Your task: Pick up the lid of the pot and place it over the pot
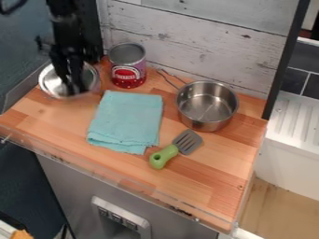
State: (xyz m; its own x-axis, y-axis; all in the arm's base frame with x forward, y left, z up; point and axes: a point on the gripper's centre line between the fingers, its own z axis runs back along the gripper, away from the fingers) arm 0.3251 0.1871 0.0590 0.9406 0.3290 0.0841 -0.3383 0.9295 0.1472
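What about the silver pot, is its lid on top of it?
No, the lid is over on the left side of the picture, and you can see right down inside the pot.

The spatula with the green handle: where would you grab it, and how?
Probably by its green handle, from straight above, pinching across the narrow width. The spatula lies flat, and that handle looks thick and rounded, whereas the grey slotted head is broad and thin.

Soft, fairly bright light on the wooden counter (218, 161), pale glints inside the pot (207, 106) and on the lid (52, 83), dim lower-left corner
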